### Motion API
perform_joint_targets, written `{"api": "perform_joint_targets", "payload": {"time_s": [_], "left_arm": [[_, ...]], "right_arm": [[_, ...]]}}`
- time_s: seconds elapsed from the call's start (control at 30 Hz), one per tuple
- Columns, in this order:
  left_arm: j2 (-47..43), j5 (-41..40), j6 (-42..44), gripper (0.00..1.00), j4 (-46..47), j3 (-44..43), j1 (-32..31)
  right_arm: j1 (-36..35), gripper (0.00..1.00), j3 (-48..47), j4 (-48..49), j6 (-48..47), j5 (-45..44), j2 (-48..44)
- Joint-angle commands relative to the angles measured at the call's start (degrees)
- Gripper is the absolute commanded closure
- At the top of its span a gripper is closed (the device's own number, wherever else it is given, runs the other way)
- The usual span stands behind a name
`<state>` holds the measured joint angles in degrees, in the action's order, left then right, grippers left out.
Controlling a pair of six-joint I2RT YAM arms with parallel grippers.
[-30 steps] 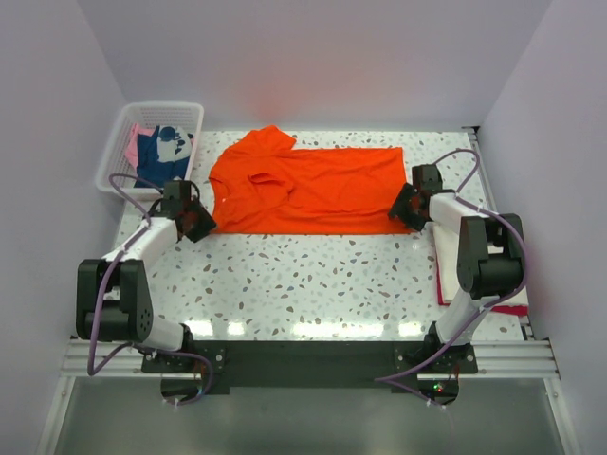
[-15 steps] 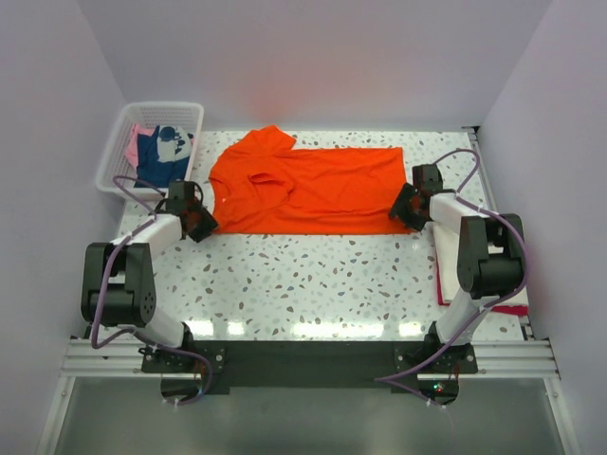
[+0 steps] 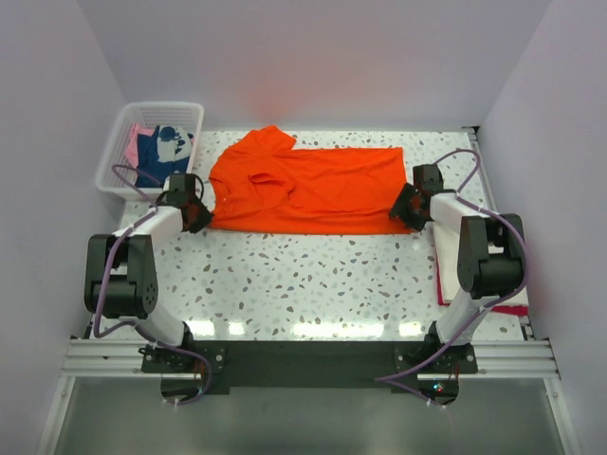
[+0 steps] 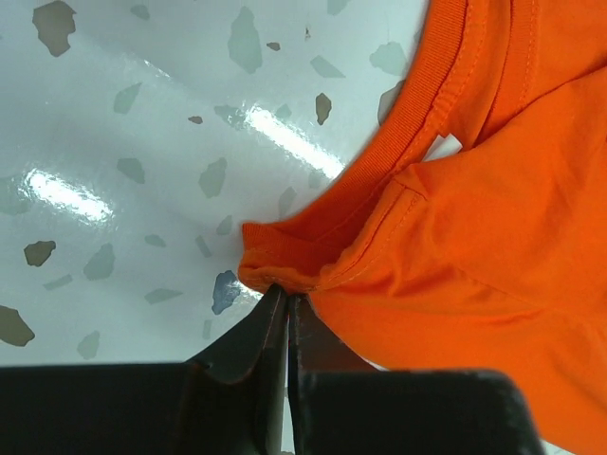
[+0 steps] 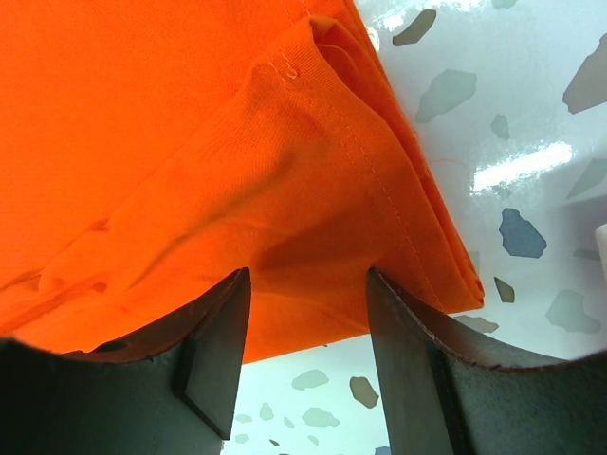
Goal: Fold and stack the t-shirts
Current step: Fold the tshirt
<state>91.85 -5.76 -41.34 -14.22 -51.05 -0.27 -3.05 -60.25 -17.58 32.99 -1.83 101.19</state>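
The orange t-shirt (image 3: 308, 190) lies folded lengthwise across the far half of the table, collar end to the left. My left gripper (image 3: 196, 216) is at its near-left corner. In the left wrist view the left gripper (image 4: 286, 294) has its jaws pressed together on a bunched fold of the orange t-shirt (image 4: 474, 237) by the collar seam. My right gripper (image 3: 402, 209) is at the near-right hem corner. In the right wrist view the right gripper (image 5: 308, 280) is open, its fingers (image 5: 213, 332) straddling the edge of the orange t-shirt (image 5: 190, 142) without pinching it.
A white mesh basket (image 3: 161, 106) at the far left holds a navy t-shirt (image 3: 156, 152) and a pink one (image 3: 137, 140). Along the right edge, partly under the right arm, lie white cloth (image 3: 444, 261) and a strip of red cloth (image 3: 512, 310).
My left gripper has moved a little farther in to the shirt's near-left corner and closed on it. The right arm has not visibly moved, but the shirt's near-left corner has shifted slightly left and away.
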Motion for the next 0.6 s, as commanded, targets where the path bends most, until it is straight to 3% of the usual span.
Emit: {"api": "perform_joint_targets", "payload": {"time_s": [0.0,0.07,0.5,0.57], "left_arm": [[0.9,-2.4,2.1,0.96,1.6,-2.9,0.3],[0.7,-2.7,2.5,1.00,1.2,-3.2,0.3],[-4.7,-3.6,3.9,1.00,-4.8,-3.3,0.3],[-6.5,-2.5,2.7,0.85,-4.3,-1.3,0.3]], "right_arm": [[0.6,0.44,-0.7,-1.9,-0.7,0.0,0.1],[0.6,0.44,-0.7,-2.0,-0.7,-0.2,-0.1],[1.4,0.44,-0.7,-3.2,-1.3,0.0,-2.3],[1.3,0.44,-0.3,-3.2,-1.3,0.6,-2.6]]}}
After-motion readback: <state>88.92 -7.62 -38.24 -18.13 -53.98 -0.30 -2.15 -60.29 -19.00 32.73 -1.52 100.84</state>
